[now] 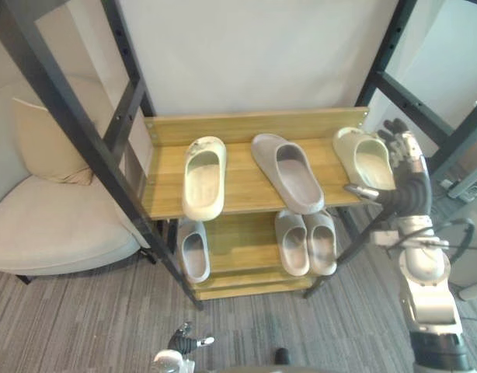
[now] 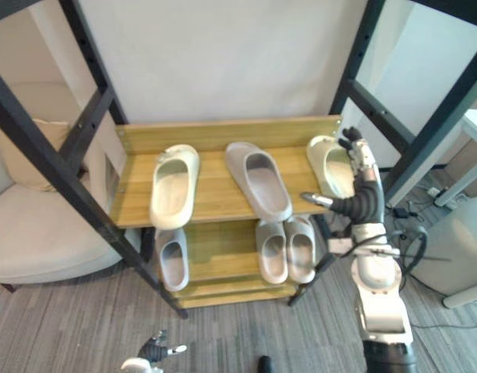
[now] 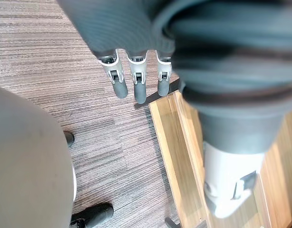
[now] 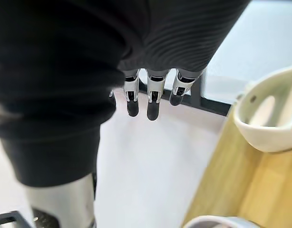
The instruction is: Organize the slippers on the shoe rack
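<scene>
Up on the shoe rack's top shelf [image 1: 242, 185], a cream slipper [image 1: 367, 159] lies at the right end, toe toward the back board. The right hand [image 1: 405, 159] is just beside its outer edge, fingers straight and thumb spread, holding nothing; I cannot tell whether it touches. The likely step is taking this slipper, so the fingers should go into its opening with the thumb outside the inner side wall, then lift it level before carrying it along the shelf. Its apparent mate, another cream slipper [image 1: 204, 177], sits at the left end, with a slanted grey slipper [image 1: 289, 172] between them; that one probably has to make room first. On the lower shelf, a single grey slipper [image 1: 193, 250] lies at the left and a grey pair [image 1: 307, 242] at the right. The black frame bar [image 1: 425, 109] runs close behind the wrist and could catch it. The left hand [image 3: 139, 88] hangs low over the carpet, relaxed. An armchair [image 1: 52, 225] stands beyond the rack's left end.
</scene>
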Available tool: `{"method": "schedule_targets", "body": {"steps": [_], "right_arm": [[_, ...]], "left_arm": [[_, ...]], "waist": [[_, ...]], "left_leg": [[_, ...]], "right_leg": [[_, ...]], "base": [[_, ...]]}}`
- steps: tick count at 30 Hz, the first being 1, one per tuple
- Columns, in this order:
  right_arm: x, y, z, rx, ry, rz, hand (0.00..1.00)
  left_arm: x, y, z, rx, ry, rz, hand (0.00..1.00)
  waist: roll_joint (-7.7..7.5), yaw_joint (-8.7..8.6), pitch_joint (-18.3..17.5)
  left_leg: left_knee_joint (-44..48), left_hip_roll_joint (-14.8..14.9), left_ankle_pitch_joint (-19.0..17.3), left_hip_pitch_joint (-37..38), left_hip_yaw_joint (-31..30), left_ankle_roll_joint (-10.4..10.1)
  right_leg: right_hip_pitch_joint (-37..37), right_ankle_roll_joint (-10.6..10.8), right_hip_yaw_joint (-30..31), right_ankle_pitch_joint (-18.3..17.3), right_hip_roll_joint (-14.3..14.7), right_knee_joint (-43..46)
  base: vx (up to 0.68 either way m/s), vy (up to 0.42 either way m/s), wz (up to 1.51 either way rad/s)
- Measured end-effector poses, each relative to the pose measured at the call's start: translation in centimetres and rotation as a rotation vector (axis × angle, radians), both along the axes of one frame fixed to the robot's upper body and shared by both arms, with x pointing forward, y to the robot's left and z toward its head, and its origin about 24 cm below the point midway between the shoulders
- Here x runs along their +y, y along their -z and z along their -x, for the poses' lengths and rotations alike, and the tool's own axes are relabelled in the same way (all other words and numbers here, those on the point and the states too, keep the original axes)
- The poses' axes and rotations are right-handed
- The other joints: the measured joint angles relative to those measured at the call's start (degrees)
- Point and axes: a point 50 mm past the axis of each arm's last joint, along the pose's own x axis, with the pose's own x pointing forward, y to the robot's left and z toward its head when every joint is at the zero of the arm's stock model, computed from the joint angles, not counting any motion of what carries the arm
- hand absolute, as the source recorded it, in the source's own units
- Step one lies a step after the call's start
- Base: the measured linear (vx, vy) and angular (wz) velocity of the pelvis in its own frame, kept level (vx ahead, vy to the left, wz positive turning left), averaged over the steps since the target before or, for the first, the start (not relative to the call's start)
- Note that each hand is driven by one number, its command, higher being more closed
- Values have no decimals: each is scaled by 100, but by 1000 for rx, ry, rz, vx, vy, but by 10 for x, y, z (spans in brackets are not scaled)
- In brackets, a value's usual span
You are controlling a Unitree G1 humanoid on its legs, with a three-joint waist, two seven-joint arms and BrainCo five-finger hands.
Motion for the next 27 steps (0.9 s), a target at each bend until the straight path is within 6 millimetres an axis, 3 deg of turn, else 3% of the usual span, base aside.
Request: {"method": "schedule_targets", "body": {"steps": [12,27], "right_arm": [[-3,-2,-42,101,-9,56,0],[-16,2,-67,219,38,137,0]], "left_arm": [[1,-2,-4,-19,-8,2,0],[2,-4,-9,-44,-25,6,0]], "waist": [[-84,42,66],[-121,56,259]], "left_leg": [[-12,-13,31,-69,-159,3],[-132,-18,122,-111,-308,-7]], "right_leg": [[6,-4,-141,-1,-9,1],[-22,-42,-274,-25,-8,1]], "base": [[-12,-15,7],[-17,-18,4]]}}
